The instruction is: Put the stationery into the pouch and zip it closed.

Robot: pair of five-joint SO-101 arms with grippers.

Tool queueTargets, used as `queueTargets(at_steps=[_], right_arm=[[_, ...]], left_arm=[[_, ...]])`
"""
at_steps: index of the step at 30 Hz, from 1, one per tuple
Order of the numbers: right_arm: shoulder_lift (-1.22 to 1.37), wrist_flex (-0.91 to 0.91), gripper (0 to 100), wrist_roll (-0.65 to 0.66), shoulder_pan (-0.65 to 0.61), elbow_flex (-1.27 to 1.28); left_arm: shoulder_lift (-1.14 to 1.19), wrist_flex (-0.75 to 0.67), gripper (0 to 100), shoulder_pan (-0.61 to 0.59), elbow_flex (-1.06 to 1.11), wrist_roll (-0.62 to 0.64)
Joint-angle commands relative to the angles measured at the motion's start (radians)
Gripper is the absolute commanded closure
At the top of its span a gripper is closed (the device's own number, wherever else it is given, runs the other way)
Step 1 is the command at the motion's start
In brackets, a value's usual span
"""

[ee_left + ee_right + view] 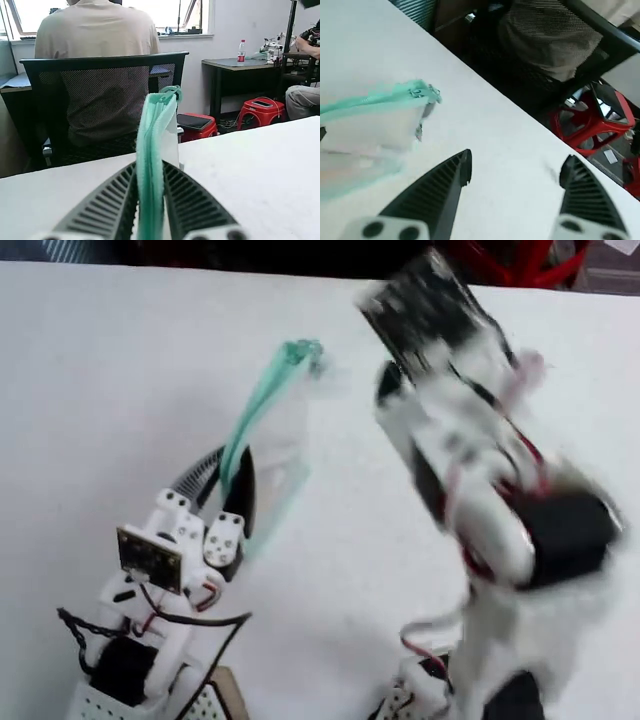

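though the right arm [480, 470] is blurred | left jaws pinch pouch [262, 405] | right jaws spread | pouch contents unclear

No text, label, number or sign is legible anywhere.

Looks like an office that doubles as a robotics lab. Behind the white table [260, 165] there's a black mesh office chair [105, 95] in front of a row of windows [170, 12]. Off by the wall is a dark desk [235, 63] with a water bottle [242, 51] and some white equipment [272, 47] on it — too small to tell what. Low red plastic stools [261, 111] sit on the floor. The lab part — a pair of small robot arms [150, 580] with loose wiring, standing right on the table.
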Motion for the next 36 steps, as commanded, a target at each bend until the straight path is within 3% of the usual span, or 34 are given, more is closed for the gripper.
queueTargets(at_steps=[1,5,9,11,15,21,24,28,36], right_arm=[[-0.077,0.007,73.9,0.008,0.114,0.112],[-0.105,-0.01,76.5,0.002,0.292,0.368],[-0.131,-0.143,99.8,-0.009,0.409,0.646],[-0.163,-0.243,94.2,-0.052,0.432,0.818],[-0.277,-0.479,97.5,-0.086,0.429,1.175],[-0.513,-0.716,98.1,-0.103,0.429,1.58],[-0.624,-0.774,98.1,-0.163,0.429,1.697],[-0.725,-0.803,98.1,-0.18,0.429,1.784],[-0.757,-0.883,98.1,-0.17,0.44,1.863]], left_arm=[[0.004,0.0,98,0.001,-0.025,-0.015],[0.004,0.064,98,-0.001,-0.087,-0.037],[0.005,0.069,98,0.018,-0.11,-0.147],[0.005,0.069,98,0.045,-0.112,-0.176],[0.064,0.06,98,0.045,-0.198,-0.299],[0.42,-0.13,98,-0.188,-0.466,-0.387],[0.636,-0.245,98,-0.22,-0.551,-0.384],[0.808,-0.342,98,-0.14,-0.617,-0.361],[1.102,-0.491,98,0.166,-0.628,-0.503]])
